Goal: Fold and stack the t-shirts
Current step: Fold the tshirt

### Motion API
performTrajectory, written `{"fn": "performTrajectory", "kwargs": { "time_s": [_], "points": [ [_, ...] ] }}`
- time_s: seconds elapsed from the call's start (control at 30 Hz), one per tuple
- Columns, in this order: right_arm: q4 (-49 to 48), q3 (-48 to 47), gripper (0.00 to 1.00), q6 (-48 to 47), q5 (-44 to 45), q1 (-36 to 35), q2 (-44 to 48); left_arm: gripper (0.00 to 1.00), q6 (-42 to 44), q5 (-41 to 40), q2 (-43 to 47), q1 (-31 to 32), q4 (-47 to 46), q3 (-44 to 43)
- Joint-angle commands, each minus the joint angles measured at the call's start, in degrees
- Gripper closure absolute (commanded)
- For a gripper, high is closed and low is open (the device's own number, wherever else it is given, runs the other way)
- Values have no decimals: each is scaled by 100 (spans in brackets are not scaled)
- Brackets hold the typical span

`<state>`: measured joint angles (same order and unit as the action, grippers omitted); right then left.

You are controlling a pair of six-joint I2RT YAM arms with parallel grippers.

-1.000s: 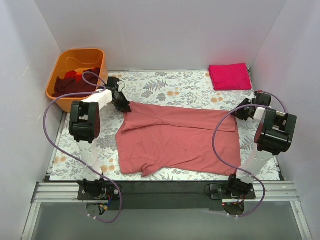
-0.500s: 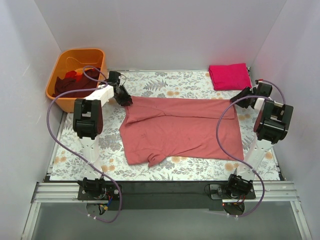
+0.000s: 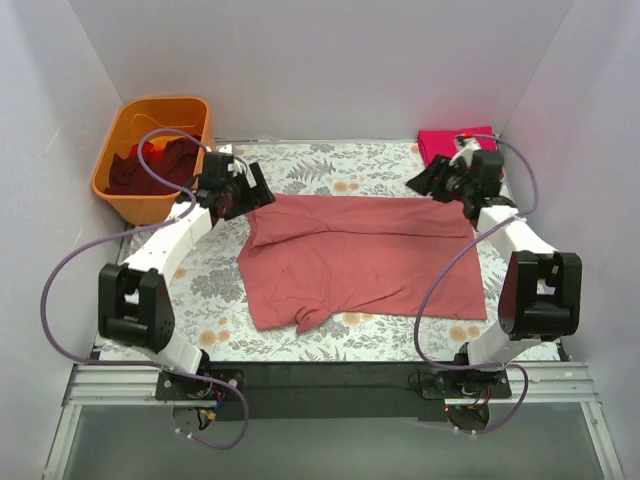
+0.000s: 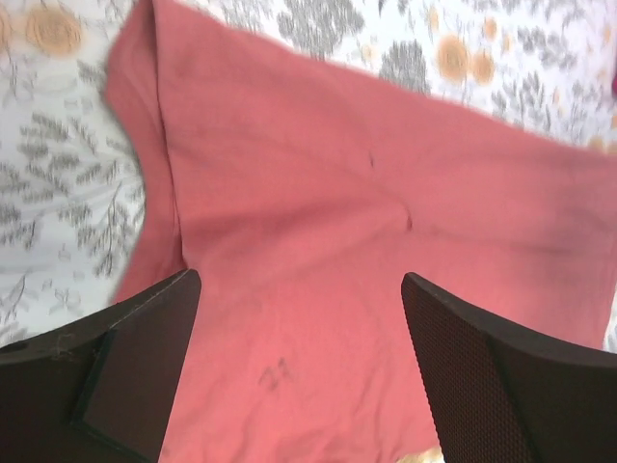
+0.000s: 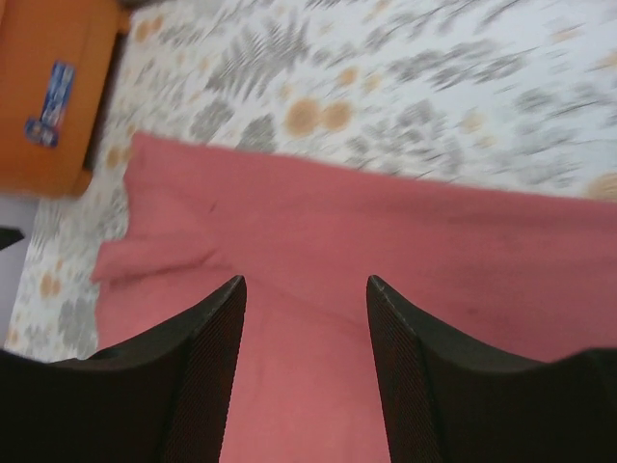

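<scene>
Orange tub point(image 3: 160, 105), far left, held heaped dark maroon shirts point(image 3: 150, 168). I noted the left jaws wide apart, gripping nothing, above the far-left corner of the salmon-pink shirt point(image 3: 365, 265). It lay flat on the floral desk point(image 3: 330, 165), long axis left-right, soft matte knit, near hem rumpled. Right jaws parted, empty, above the far-right corner. Folded magenta shirt point(image 3: 445, 143) lay just behind.

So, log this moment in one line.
left gripper: open | right gripper: open | salmon t-shirt: spread flat | magenta t-shirt: folded
</scene>
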<state>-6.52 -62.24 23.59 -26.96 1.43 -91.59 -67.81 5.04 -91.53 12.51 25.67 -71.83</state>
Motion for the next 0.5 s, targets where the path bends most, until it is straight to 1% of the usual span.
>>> {"fn": "performTrajectory", "kwargs": {
  "time_s": [0.0,0.1,0.2,0.3,0.33,0.43,0.47],
  "points": [
    [-182,501,40,-83,-99,-844,229,15,286,-249,590,75,-228,1055],
    [-516,757,40,-31,-134,-1548,256,15,356,-170,689,163,-361,1556],
    [-736,784,40,-91,-169,-2163,89,15,409,-240,645,216,-554,1777],
    [-806,669,41,-259,-108,-2691,-130,17,523,-337,452,260,-765,1796],
    [-815,643,41,-276,-134,-2883,-253,20,558,-372,277,260,-835,1778],
    [-956,564,41,-320,-169,-3104,-429,21,690,-433,-22,322,-836,1612],
    [-991,555,41,-338,-160,-3209,-499,24,716,-433,-171,357,-844,1559]
  ]
}}
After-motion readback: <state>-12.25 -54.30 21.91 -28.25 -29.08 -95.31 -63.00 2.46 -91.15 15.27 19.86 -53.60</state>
